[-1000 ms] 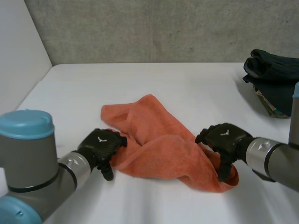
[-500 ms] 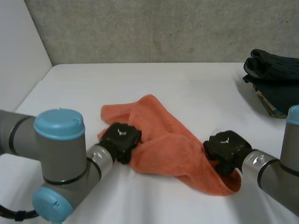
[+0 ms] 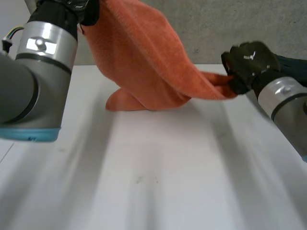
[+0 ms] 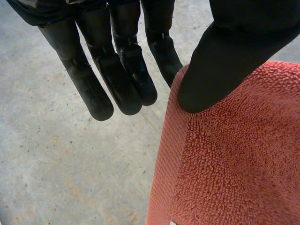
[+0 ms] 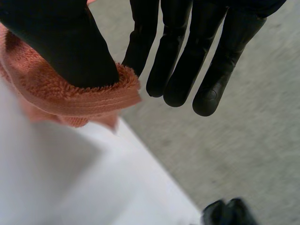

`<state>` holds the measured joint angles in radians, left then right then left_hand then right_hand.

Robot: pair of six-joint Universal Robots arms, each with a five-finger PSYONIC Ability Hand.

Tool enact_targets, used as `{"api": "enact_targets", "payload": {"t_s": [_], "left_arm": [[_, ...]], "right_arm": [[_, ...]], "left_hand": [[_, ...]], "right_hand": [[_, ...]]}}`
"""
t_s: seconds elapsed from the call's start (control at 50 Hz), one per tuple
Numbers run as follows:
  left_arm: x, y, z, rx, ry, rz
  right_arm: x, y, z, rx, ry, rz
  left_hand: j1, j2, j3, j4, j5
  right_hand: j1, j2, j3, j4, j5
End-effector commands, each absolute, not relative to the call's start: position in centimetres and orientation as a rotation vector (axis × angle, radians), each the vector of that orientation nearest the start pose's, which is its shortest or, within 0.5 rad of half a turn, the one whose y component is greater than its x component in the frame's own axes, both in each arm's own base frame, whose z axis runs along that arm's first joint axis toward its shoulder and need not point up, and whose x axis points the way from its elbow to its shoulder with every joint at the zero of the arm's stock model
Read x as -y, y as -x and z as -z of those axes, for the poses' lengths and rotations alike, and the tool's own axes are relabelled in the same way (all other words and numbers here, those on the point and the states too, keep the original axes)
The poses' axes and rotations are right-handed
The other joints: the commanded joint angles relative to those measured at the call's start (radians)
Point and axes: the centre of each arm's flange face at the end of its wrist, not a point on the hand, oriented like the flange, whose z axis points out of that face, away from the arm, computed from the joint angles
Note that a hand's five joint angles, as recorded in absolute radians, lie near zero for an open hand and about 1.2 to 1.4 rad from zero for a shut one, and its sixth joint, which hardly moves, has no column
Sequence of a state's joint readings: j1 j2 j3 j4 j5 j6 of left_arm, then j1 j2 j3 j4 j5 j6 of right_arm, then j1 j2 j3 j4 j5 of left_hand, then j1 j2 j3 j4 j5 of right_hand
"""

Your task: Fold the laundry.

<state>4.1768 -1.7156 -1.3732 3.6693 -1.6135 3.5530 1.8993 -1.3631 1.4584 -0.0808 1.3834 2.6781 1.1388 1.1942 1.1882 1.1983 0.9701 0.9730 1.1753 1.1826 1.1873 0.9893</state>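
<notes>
Two hands, one towel. Head view: towel, heaped on the table a second ago, now hangs between raised left hand and right hand, low fold trailing. Left wrist view: thumb pins an edge to a finger. Right wrist view: thumb pinches the hem. Judged ready for spreading.

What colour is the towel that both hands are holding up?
Plain orange, no pattern. The towel shows it best in the left wrist view.
</notes>
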Motion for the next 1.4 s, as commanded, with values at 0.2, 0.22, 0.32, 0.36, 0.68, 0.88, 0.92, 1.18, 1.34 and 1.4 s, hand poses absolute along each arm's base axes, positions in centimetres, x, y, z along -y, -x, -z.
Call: {"api": "enact_targets", "payload": {"t_s": [0.2,0.22,0.32,0.36,0.68,0.88,0.92,1.18,1.34,1.4], "left_arm": [[19.9,23.1,-20.6,-2.135,-1.035,1.926],[19.4,23.1,-19.8,-2.176,-1.066,1.871],[18.2,23.8,-19.0,-2.280,-1.227,1.637],[18.5,24.2,-20.1,-2.257,-1.235,1.659],[20.5,33.9,-20.0,-2.064,-1.498,2.003],[22.3,34.6,-12.5,-2.186,-1.641,1.693],[23.2,34.0,-12.1,-2.193,-1.622,1.674],[23.3,33.7,-11.9,-2.207,-1.615,1.661],[23.1,33.7,-12.1,-2.197,-1.608,1.662],[23.2,33.7,-12.1,-2.199,-1.607,1.660]], "right_arm": [[21.6,-25.1,-20.1,-2.195,1.269,1.465],[21.7,-25.3,-19.6,-2.197,1.272,1.459],[20.9,-26.5,-17.7,-2.188,1.327,1.382],[20.8,-26.4,-17.5,-2.193,1.329,1.377],[20.2,-25.9,-16.3,-2.220,1.324,1.369],[20.3,-25.9,-16.1,-2.213,1.326,1.384],[20.3,-25.9,-16.1,-2.213,1.324,1.384],[20.4,-25.9,-16.1,-2.211,1.322,1.395],[20.5,-25.9,-16.2,-2.210,1.320,1.401],[20.5,-25.9,-16.2,-2.211,1.320,1.399]], "left_hand": [[0.235,0.179,0.185,0.175,0.229],[0.162,0.106,0.112,0.102,0.156],[-0.445,-0.501,-0.494,-0.505,-0.451],[-0.596,-0.651,-0.645,-0.655,-0.602],[-0.723,-0.778,-0.772,-0.782,-0.729],[-0.559,-0.614,-0.608,-0.618,-0.564],[-0.430,-0.486,-0.479,-0.490,-0.436],[-0.091,-0.147,-0.141,-0.151,-0.097],[-0.371,-0.426,-0.420,-0.430,-0.377],[0.130,0.075,0.081,0.071,0.125]], "right_hand": [[0.423,0.221,0.214,0.209,0.232],[0.423,0.221,0.214,0.209,0.232],[0.423,0.221,0.214,0.209,0.232],[0.423,0.221,0.214,0.209,0.232],[0.423,0.221,0.214,0.209,0.232],[0.423,0.221,0.214,0.209,0.232],[0.423,0.221,0.214,0.209,0.232],[0.423,0.221,0.214,0.209,0.232],[0.423,0.221,0.214,0.209,0.232],[0.423,0.221,0.214,0.209,0.232]]}}
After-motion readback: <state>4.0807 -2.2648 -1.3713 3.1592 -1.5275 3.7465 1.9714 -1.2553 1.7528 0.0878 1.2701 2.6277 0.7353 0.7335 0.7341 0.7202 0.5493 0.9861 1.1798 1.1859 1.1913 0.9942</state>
